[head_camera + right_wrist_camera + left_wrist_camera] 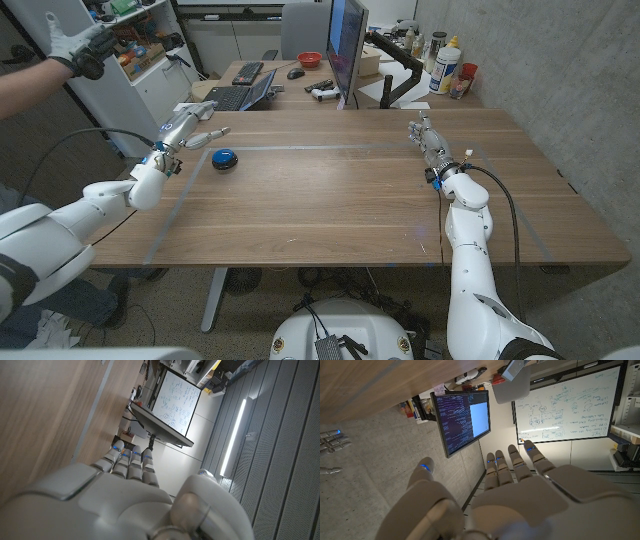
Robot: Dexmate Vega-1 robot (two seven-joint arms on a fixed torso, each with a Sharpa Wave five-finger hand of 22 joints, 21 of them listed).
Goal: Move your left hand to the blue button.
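The blue button (pixel 224 158) is a round blue cap on a dark base, sitting on the wooden table (pixel 330 190) at the far left. My left hand (pixel 185 128) is just left of and behind the button, fingers apart and reaching toward the table's far edge, holding nothing. In the left wrist view my left hand (pixel 510 485) shows spread fingers with nothing between them. My right hand (pixel 430 140) stands at the far right of the table, fingers extended and together, empty. In the right wrist view my right hand (pixel 130 490) is also bare.
A monitor (pixel 347 45) stands behind the table's far edge, with a keyboard (pixel 232 97), a mouse (pixel 295 72), a red bowl (pixel 310 59) and bottles (pixel 447 65) beyond. A person's gloved hand (pixel 78 45) is raised at the upper left.
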